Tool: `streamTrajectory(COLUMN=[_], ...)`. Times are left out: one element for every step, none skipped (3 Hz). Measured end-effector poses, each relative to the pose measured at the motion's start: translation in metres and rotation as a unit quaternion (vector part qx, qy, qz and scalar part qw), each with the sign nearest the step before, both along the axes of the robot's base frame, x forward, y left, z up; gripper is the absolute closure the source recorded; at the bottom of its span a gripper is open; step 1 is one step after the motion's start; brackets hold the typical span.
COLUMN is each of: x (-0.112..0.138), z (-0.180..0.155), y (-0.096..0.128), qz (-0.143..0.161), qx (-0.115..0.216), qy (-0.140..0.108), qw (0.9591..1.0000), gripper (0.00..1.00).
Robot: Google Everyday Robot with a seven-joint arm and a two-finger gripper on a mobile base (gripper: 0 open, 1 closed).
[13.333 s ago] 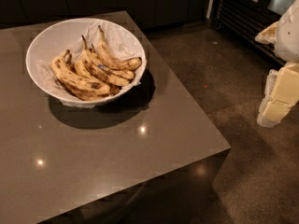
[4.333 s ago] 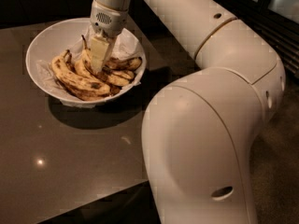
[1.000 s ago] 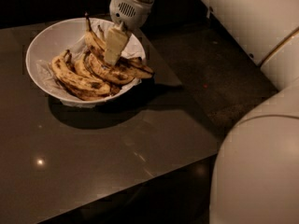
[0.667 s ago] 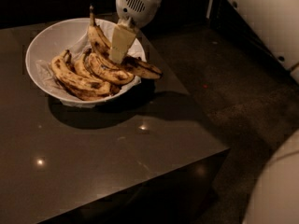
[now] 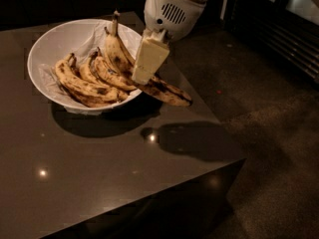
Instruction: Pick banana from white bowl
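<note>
My gripper (image 5: pixel 141 75), with cream fingers (image 5: pixel 149 58) under a white wrist, is shut on the banana (image 5: pixel 117 51) at its middle. The banana is strongly curved, yellow with brown-black blotches. Its long thin stem points up over the bowl and its dark far end (image 5: pixel 179 97) sticks out past the bowl's right rim. It hangs tilted, lifted above the other fruit. The white bowl (image 5: pixel 59 38) is wide and glossy with a crinkled liner, and stands at the back left of the table.
Several other spotted bananas (image 5: pixel 82 83) lie in the bowl. The dark glossy table (image 5: pixel 109 173) ends at a corner at the right (image 5: pixel 239 159). Beyond it is dark floor (image 5: pixel 269 113) and a dark slatted cabinet (image 5: pixel 284 29) at the back right.
My gripper has risen and moved right with the banana in it. The banana has come up off the pile, and its dark end now reaches out over the bowl's right rim.
</note>
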State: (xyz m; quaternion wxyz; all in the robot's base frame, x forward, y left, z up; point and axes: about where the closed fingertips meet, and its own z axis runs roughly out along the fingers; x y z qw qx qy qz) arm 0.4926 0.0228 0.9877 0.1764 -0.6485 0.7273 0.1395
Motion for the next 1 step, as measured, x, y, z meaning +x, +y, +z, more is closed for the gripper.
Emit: streamTrajectory(x=[-0.0009], z=[-0.0015], y=[-0.0007], qz=[-0.001], qx=[0.0], qy=[0.001], qw=[1.0], gripper=[1.0])
